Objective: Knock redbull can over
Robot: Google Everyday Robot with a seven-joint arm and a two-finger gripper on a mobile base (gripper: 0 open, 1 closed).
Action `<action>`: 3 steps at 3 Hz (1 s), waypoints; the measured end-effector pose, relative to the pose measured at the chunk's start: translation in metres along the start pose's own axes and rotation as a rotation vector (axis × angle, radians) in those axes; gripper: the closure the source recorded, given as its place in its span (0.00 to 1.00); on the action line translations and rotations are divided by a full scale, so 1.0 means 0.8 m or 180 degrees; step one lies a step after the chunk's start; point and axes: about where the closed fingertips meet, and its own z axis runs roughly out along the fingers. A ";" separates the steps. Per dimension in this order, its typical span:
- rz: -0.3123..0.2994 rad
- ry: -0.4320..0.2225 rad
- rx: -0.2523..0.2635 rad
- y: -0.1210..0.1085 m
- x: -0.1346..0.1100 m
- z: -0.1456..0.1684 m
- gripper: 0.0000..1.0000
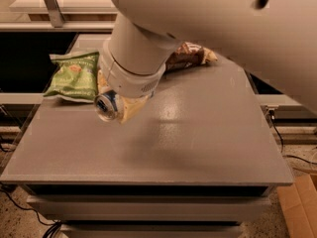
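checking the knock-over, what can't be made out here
camera view:
slim silver and blue metal can: only its end shows at the tool, over the grey table's left side; the white arm hides its body, so lying or lifted is unclear
brown and yellow snack bag: partly behind the arm
green snack bag: right edge behind the arm
arm's upper part: cut off by the top edge
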 end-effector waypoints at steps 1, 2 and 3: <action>-0.0193 0.0084 -0.0253 0.002 -0.016 0.012 1.00; -0.0204 0.0152 -0.0565 0.006 -0.027 0.029 1.00; -0.0151 0.0199 -0.0843 0.010 -0.033 0.045 1.00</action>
